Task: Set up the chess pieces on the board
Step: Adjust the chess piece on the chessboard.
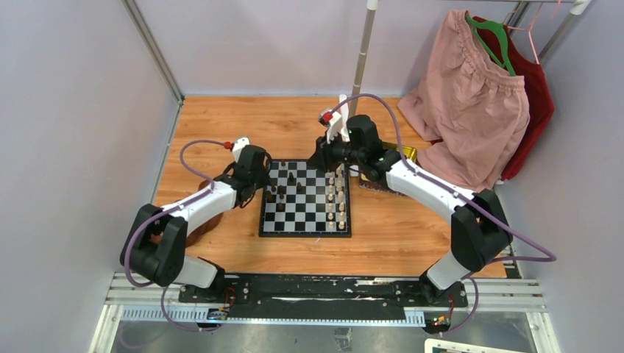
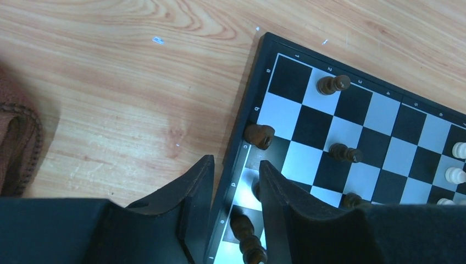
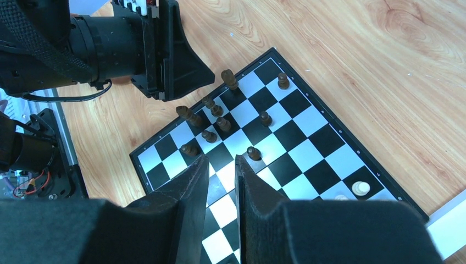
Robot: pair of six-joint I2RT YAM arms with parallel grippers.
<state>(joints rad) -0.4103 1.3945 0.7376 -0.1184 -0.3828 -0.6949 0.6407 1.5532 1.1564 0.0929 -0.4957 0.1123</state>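
The board (image 1: 305, 220) lies mid-table, with dark chess pieces (image 1: 283, 193) along its left side and white chess pieces (image 1: 338, 198) down its right. My left gripper (image 1: 266, 187) hangs over the board's left rim (image 2: 258, 71). It is open, and a dark piece (image 2: 248, 242) stands free between its fingers (image 2: 275, 187). Another dark piece (image 2: 259, 135) stands upright at the rim just ahead. My right gripper (image 1: 324, 163) hovers over the board's far part (image 3: 324, 159), open by a narrow gap with nothing in it, near several dark pieces (image 3: 211, 118) and a white piece (image 3: 360, 188).
A pink garment (image 1: 471, 95) and a red one (image 1: 533, 95) hang on hangers at the back right, above a gold tray (image 1: 405, 154). A pale pole (image 1: 364, 51) stands behind the board. A brown object (image 2: 19, 143) sits left of it. The left arm (image 3: 126, 41) is close to my right gripper.
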